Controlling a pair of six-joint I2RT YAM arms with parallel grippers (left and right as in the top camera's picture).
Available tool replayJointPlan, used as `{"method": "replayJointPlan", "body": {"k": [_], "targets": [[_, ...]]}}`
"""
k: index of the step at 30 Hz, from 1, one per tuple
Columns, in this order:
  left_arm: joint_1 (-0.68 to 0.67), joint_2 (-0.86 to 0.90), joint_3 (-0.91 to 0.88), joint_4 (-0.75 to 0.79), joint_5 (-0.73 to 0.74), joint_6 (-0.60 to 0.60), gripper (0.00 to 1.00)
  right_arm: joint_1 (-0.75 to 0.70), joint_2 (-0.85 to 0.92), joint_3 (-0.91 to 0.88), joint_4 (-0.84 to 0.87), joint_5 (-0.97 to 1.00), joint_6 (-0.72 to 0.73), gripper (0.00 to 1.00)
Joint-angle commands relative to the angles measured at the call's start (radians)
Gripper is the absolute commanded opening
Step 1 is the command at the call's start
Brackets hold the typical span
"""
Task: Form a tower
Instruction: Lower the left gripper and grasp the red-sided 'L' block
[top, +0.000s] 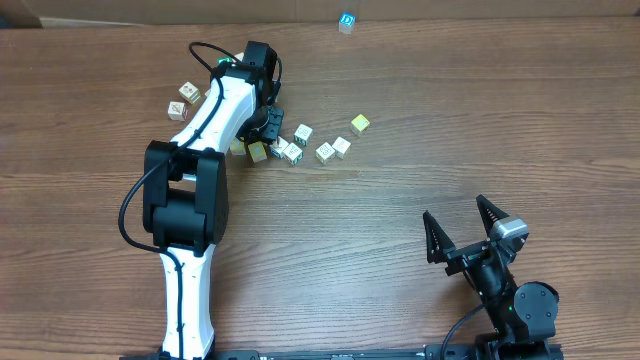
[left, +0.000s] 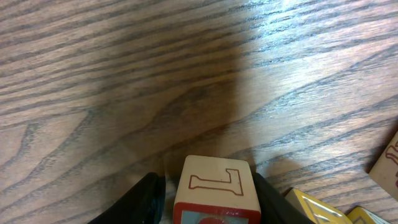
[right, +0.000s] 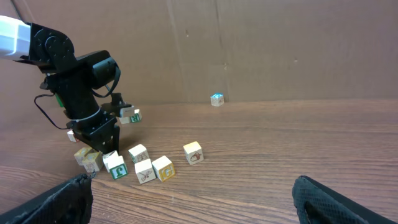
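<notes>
while the left claw (left: 211, 205) is open around an l-marked cube (left: 215, 183), seemingly low near the bench's far edge, the right claw (top: 455, 212) stands open.

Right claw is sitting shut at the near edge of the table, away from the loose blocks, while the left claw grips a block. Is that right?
Not quite: the right claw is wide open, as the overhead view shows. It does sit at the near edge of the table, away from the loose blocks, but the left claw is open around a block, not yet gripping it.
</notes>
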Motion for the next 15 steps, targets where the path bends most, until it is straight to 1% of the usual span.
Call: {"method": "replayJointPlan", "body": {"k": [1,15], "targets": [[0.002,0.006,0.026,0.005,-0.005,-0.010,0.41,-0.005,-0.009,-0.010,0.005,-0.001,0.002,1.00],[0.011,0.006,0.045,-0.008,-0.005,-0.010,0.41,-0.005,-0.009,-0.010,0.005,-0.001,0.002,1.00]]}}
